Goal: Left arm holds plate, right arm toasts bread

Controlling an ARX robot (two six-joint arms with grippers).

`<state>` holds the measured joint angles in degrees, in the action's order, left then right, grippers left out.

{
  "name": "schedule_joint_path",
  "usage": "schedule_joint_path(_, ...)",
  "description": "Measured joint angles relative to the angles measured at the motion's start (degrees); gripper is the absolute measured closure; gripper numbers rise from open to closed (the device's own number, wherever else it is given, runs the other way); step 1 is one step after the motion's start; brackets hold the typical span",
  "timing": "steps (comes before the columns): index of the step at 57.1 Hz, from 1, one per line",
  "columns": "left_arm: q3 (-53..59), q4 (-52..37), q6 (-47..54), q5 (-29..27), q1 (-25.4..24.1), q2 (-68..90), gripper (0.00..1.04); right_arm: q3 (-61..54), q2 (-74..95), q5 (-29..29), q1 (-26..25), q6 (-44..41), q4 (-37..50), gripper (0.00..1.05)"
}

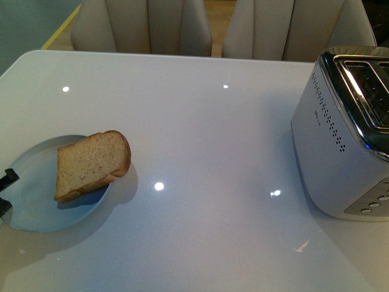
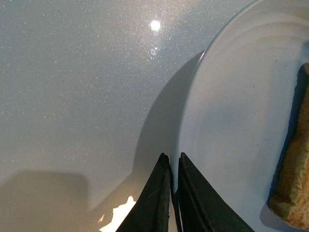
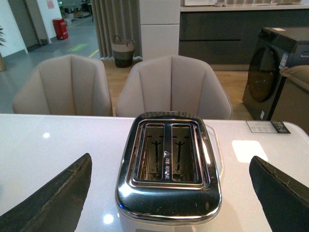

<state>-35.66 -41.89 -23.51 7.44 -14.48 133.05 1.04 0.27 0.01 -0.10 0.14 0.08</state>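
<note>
While left gripper [image 2: 174,166] pinches plate [image 2: 227,121] rim, near left, your right gripper [image 3: 170,159] hovers wide-jawed facing toaster [image 3: 169,205], at right; bread [image 1: 91,164] lies well left of those jaws, on plate, overhanging its right rim.

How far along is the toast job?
Done: the left claw is clamped on the rim of the plate. In hand: the right claw is open facing the toaster, holding nothing. Left: the bread lies on the plate, one end past its rim, and both slots are empty, so pick-up and loading are not yet done.
</note>
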Motion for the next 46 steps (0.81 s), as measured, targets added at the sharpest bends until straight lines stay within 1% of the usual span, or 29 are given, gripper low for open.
schedule_joint_path(33, 6.71, -1.57, -3.93, 3.89, 0.09, -11.89, 1.02, 0.0, 0.0, 0.0, 0.0, 0.0, 0.0, 0.09)
schedule_joint_path(46, 8.61, 1.55, -6.67, 4.37, 1.88, -19.45, 1.02, 0.0, 0.0, 0.0, 0.0, 0.0, 0.0, 0.09)
